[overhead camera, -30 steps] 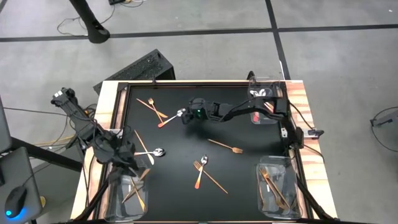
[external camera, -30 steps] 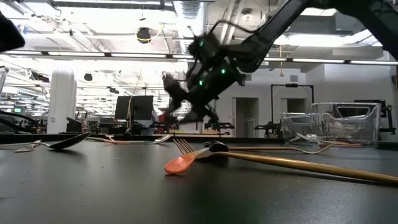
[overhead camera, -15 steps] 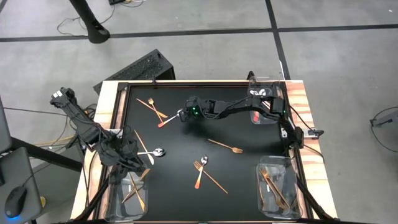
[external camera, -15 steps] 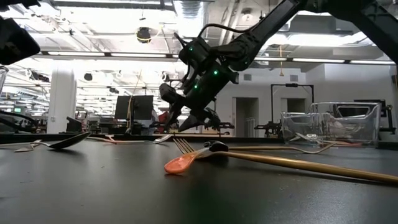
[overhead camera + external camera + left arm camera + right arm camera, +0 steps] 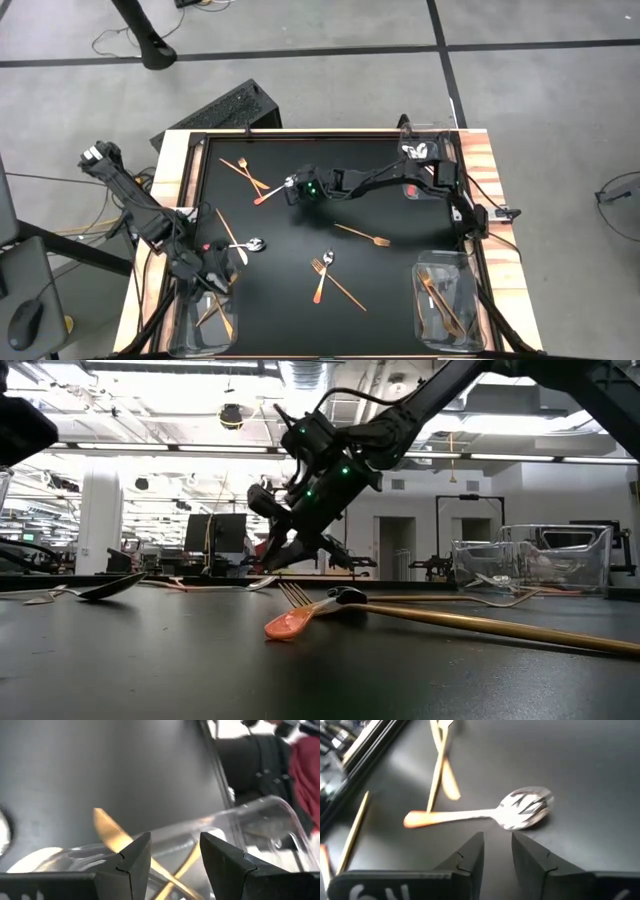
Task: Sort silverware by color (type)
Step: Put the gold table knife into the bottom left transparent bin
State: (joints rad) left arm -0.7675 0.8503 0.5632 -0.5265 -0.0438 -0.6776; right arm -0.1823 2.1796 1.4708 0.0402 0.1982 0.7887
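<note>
The right gripper (image 5: 295, 189) has slid further toward the far left of the table since a second ago and now hangs low just beside the silver spoon with the orange handle (image 5: 485, 814), its fingers (image 5: 470, 854) a little apart and holding nothing. That spoon (image 5: 275, 189) lies near the table's far side, beside two crossed gold pieces (image 5: 245, 172). Meanwhile the left gripper (image 5: 213, 275) has drawn back over the clear bin (image 5: 205, 318) at the near left corner, jaws open and empty, with gold pieces (image 5: 115, 837) lying in the bin below it. Another silver spoon (image 5: 250, 244) rests near that bin. A gold fork (image 5: 364, 235) and an orange-handled spoon (image 5: 320, 277) lie mid-table on the black mat (image 5: 400, 215). A second bin (image 5: 446, 305) at the near right holds more gold cutlery.
</note>
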